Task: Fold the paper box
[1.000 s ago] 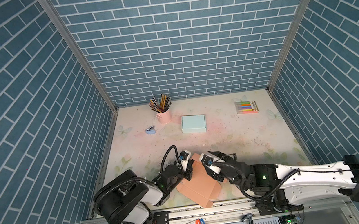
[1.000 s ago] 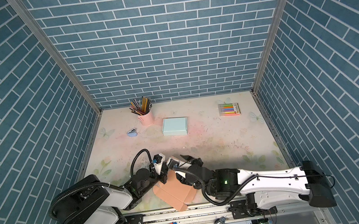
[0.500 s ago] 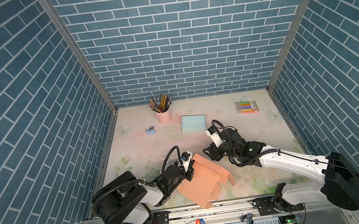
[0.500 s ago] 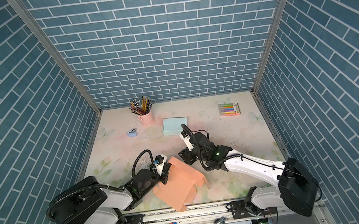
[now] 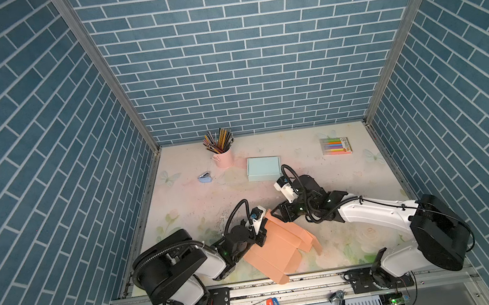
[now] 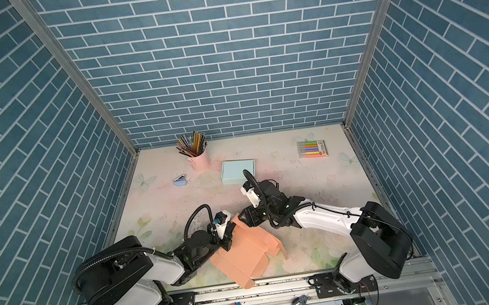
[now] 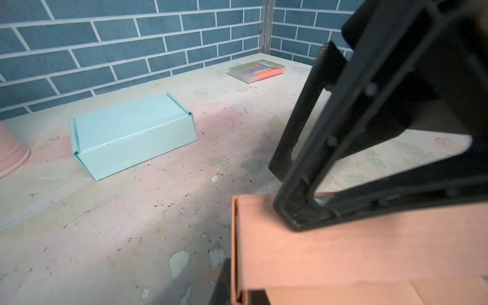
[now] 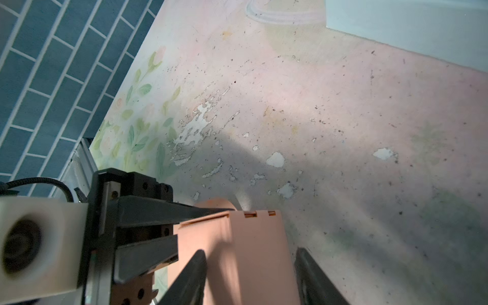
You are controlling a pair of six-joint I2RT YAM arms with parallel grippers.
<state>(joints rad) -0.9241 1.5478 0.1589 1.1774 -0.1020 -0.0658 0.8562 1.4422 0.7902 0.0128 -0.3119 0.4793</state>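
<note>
A second ago the right arm lay stretched low along the near edge, its pincer close to the left one. It has since swung out and come back in from the far right, so the right gripper point(image 5: 277, 214) now sits at the far corner of the paper box point(image 5: 277, 250). The box itself has barely shifted: it lies near the front edge of the table point(image 5: 353, 184), a little left of centre, with its flaps spread to the right and toward the near rail. The left gripper point(image 5: 262, 240) has kept its place on the box's left side, closed down on the thin raised wall there. In the right wrist view, the right gripper's fingers point(image 8: 200, 264) stand about half apart, straddling the end of an orange panel. I see no clamp on it, and cannot tell whether either finger touches. My reading is that this is a re-approach: the left side anchors the sheet while the right lines up to turn a far wall or flap, so the folding looks early, with nothing tucked yet. By count there are two arms, one orange box being worked on, one finished pale blue box point(image 5: 263, 168), one pink cup of pencils point(image 5: 223, 159), one marker pack point(image 5: 336, 146) and one small blue object point(image 5: 205, 178) that is too small to name.
</note>
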